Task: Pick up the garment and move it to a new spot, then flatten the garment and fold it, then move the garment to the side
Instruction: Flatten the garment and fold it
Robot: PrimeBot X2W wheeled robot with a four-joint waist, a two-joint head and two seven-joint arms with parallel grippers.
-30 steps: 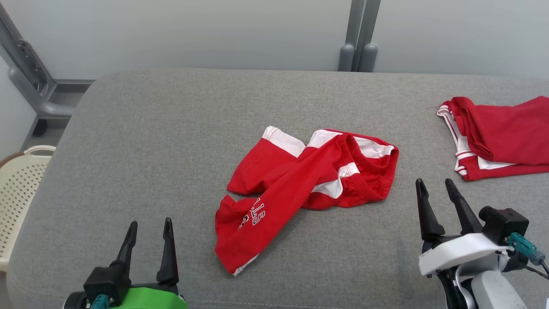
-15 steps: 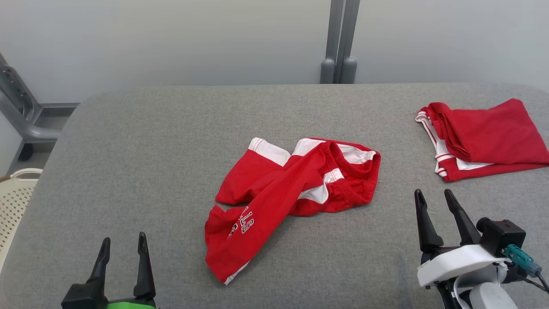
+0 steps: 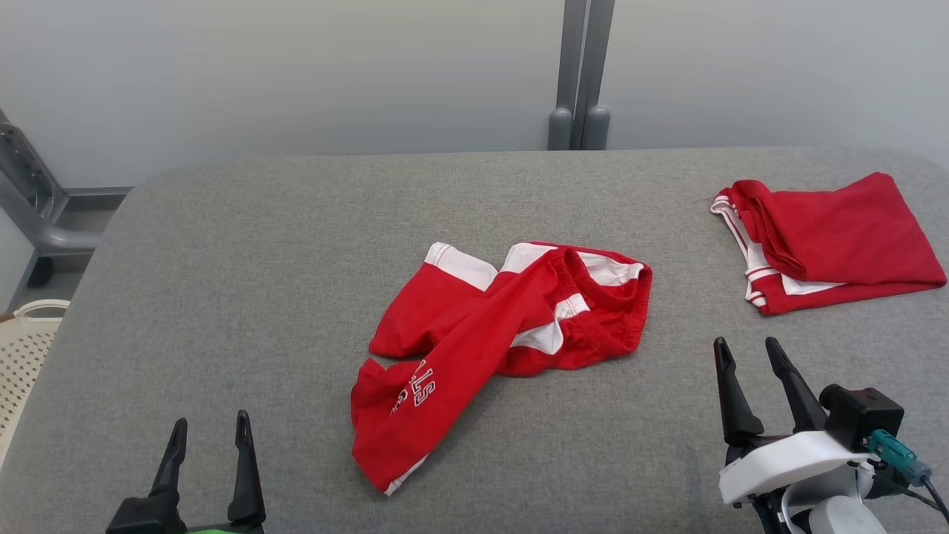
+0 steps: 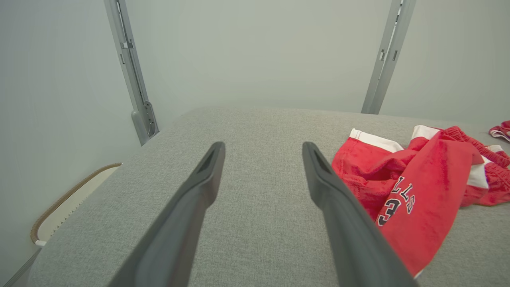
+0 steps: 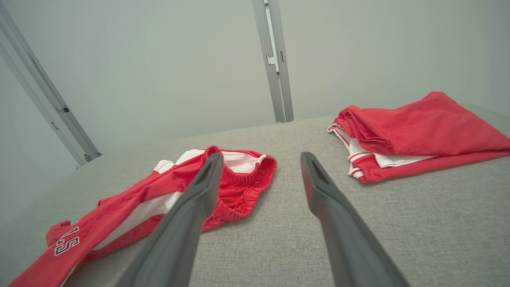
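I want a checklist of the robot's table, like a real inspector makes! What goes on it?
Surface: grey cloth-covered table.
Job's things: crumpled red-and-white shorts lying mid-table, not held.
Clutter: folded red garment at the far right, apart from the shorts.
Grippers: left gripper and right gripper both open, holding nothing.
Cables: teal plug with a dark cable beside the right gripper's wrist.
Surroundings: cream basket off the table's left side; grey posts against a pale wall.
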